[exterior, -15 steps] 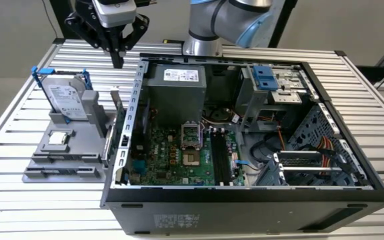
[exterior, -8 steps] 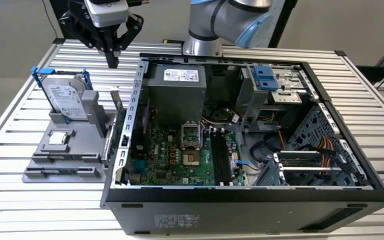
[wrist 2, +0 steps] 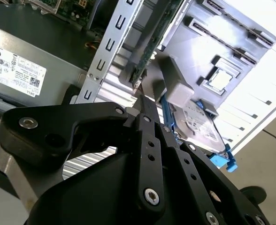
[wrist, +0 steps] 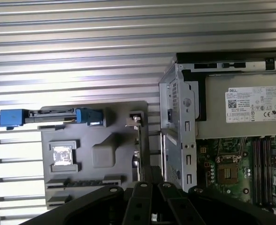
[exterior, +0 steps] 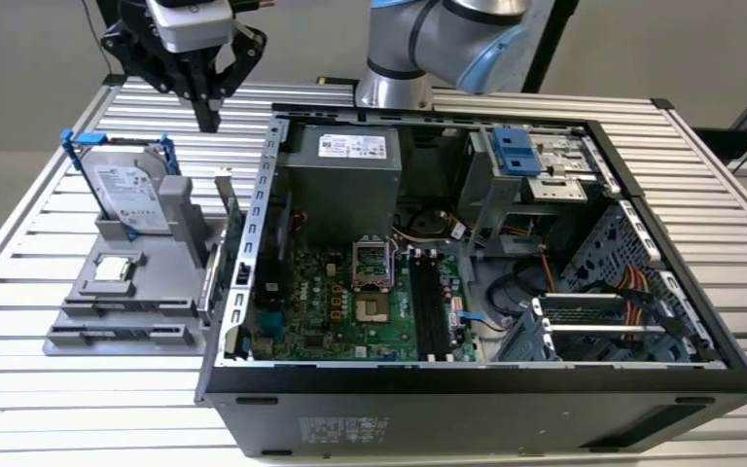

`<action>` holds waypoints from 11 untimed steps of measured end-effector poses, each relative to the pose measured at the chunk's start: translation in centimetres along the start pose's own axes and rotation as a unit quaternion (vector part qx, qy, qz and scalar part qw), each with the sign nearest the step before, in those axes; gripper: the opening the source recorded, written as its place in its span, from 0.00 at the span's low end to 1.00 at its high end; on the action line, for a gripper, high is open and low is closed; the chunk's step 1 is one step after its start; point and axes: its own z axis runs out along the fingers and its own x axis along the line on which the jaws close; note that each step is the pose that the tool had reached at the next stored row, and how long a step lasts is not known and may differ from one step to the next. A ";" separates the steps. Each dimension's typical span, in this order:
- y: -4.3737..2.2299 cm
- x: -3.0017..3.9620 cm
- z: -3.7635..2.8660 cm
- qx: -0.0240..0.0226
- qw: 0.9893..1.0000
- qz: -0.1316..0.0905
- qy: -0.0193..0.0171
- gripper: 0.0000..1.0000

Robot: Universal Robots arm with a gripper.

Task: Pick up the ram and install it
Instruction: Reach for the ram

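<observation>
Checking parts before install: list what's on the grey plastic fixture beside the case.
Blue-framed silver hard drive, square silver processor chip, thin dark ram stick; lower edges hidden inside the fixture.

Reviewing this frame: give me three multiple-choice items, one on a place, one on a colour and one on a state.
1. Where is the ram?
A. In a motherboard slot
B. Lying flat on the table
C. Standing in the gray fixture beside the case

2. What colour is the hard drive's frame?
A. Blue
B. Red
C. Yellow

3. What is the end effector holding?
A. The ram
B. Nothing
C. The hard drive

Answers:
1 C: in the exterior view the ram stands on edge in the fixture, next to the open case.
2 A: the hard drive sits in a blue frame.
3 B: the end effector hangs above the fixture with nothing in it.
</observation>
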 end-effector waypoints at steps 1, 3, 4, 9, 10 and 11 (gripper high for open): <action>-0.01 0.12 0.00 0.000 1.000 0.000 0.000 0.00; -0.02 0.35 -0.01 0.000 1.000 0.000 0.000 0.00; -0.03 0.46 -0.01 0.000 1.000 0.000 0.000 0.00; -0.08 1.11 -0.02 0.000 1.000 0.000 0.000 0.00; -0.09 1.26 -0.03 0.000 1.000 0.000 0.000 0.00; -0.10 1.39 -0.03 0.000 1.000 0.000 0.000 0.00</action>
